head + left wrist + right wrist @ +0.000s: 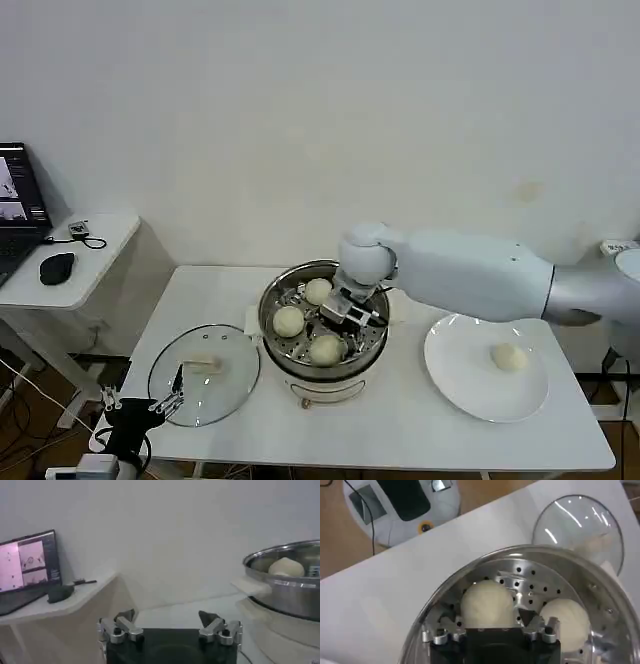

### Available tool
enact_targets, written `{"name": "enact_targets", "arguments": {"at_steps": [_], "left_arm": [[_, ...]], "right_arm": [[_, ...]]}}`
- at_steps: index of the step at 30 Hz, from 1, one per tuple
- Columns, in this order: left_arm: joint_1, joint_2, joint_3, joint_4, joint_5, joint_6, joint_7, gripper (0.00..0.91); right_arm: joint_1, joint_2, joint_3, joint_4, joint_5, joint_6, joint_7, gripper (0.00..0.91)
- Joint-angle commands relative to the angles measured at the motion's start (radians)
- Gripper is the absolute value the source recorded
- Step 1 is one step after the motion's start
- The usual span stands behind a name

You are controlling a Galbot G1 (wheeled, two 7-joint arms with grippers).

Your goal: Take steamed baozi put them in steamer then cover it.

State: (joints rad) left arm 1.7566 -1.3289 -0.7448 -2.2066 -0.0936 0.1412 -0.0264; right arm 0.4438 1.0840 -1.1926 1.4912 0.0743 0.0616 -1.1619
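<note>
The shiny steamer (pixel 372 338) stands mid-table with three cream-white baozi on its perforated tray: one at the back (pixel 318 290), one at the left (pixel 288 320), one at the front (pixel 326 349). My right gripper (pixel 352 312) reaches down into the pot. In the right wrist view it (pixel 487 616) is open, its fingertips just short of a baozi (pixel 487 602) resting on the tray; another bun (pixel 567 620) lies beside it. A fourth baozi (pixel 510 357) sits on the white plate (pixel 455 375). My left gripper (pixel 165 403) hangs open and empty at the table's front left corner.
The round glass lid (pixel 225 385) lies flat on the table left of the steamer. A side desk (pixel 95 250) with a laptop and mouse stands at the far left. From the left wrist, the steamer (pixel 285 587) rises close by.
</note>
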Motion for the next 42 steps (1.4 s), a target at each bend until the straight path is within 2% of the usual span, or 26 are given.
{"name": "enact_targets", "arguments": {"at_steps": [1, 5, 7, 11, 14, 17, 21, 25, 27, 29, 32, 34, 37, 42], "left_arm": [[-0.006, 0.004, 0.003, 0.002, -0.002, 0.002, 0.001, 0.907], [-0.017, 0.012, 0.010, 0.006, -0.005, 0.002, 0.002, 0.907], [-0.023, 0.015, 0.013, 0.008, -0.006, 0.002, 0.002, 0.907], [-0.031, 0.026, 0.016, 0.008, -0.011, 0.001, 0.002, 0.907], [-0.036, 0.038, 0.014, 0.011, -0.011, -0.004, 0.002, 0.907], [-0.045, 0.049, 0.014, 0.018, -0.011, -0.008, 0.001, 0.907], [-0.055, 0.067, 0.013, 0.025, -0.023, -0.010, 0.001, 0.907], [-0.068, 0.076, 0.017, 0.040, -0.028, -0.009, 0.001, 0.907], [-0.072, 0.074, 0.025, 0.042, -0.027, -0.009, 0.001, 0.907], [-0.074, 0.069, 0.032, 0.040, -0.025, -0.009, 0.001, 0.907], [-0.072, 0.067, 0.037, 0.039, -0.023, -0.009, 0.002, 0.907], [-0.071, 0.067, 0.037, 0.041, -0.021, -0.009, 0.001, 0.907], [-0.066, 0.063, 0.034, 0.037, -0.017, -0.008, 0.001, 0.907], [-0.056, 0.057, 0.032, 0.032, -0.009, -0.008, 0.001, 0.907]], "right_arm": [[0.048, -0.034, 0.012, 0.003, 0.043, -0.007, 0.010, 0.907], [0.084, -0.085, 0.068, -0.025, 0.095, -0.043, 0.015, 0.907], [0.095, -0.118, 0.138, -0.070, 0.114, -0.089, 0.036, 0.907], [0.122, -0.210, 0.183, -0.103, 0.137, -0.182, 0.063, 0.907], [0.125, -0.308, 0.186, -0.091, 0.110, -0.244, 0.053, 0.907], [0.103, -0.455, 0.185, -0.064, 0.078, -0.293, 0.056, 0.907], [0.072, -0.602, 0.157, -0.027, 0.012, -0.300, 0.058, 0.907], [0.005, -0.700, 0.159, 0.004, -0.047, -0.305, 0.069, 0.907], [-0.071, -0.749, 0.214, 0.009, -0.089, -0.300, 0.060, 0.907], [-0.198, -0.778, 0.316, -0.006, -0.112, -0.293, 0.060, 0.907], [-0.332, -0.796, 0.409, -0.044, -0.143, -0.278, 0.068, 0.907], [-0.433, -0.792, 0.478, -0.069, -0.158, -0.263, 0.073, 0.907], [-0.597, -0.767, 0.655, -0.106, -0.191, -0.247, 0.073, 0.907], [-0.719, -0.720, 0.738, -0.164, -0.242, -0.234, 0.075, 0.907]]}}
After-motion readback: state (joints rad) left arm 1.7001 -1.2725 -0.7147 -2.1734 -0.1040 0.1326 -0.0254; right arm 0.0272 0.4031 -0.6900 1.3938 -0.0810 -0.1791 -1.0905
